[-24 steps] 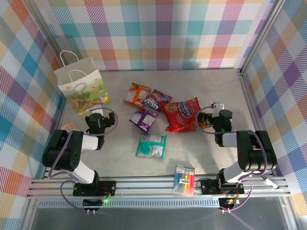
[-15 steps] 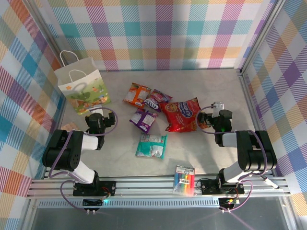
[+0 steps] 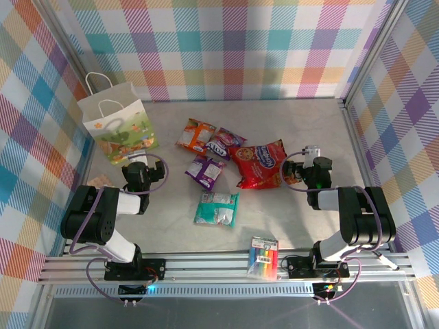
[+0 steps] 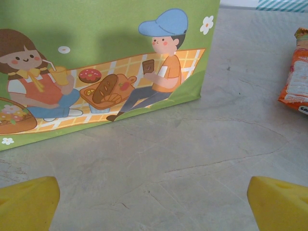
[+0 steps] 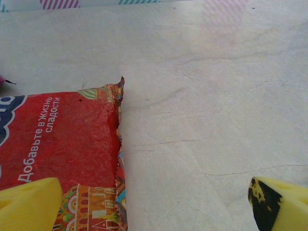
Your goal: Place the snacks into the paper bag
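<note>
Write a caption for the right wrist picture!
Open right hand at the edge of a large red foil snack packet.

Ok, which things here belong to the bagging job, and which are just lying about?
For the job: paper bag, red packet, orange packet, pink-purple packet, small purple packet, teal packet.
Lying about: rainbow-striped marker pack, near the front rail.

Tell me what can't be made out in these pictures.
Paper bag interior: hidden by its walls, top view.
Red packet: cut by left and bottom edges, right wrist view.
Orange packet: cut by right edge, left wrist view.
Teal packet lettering: too small, top view.
</note>
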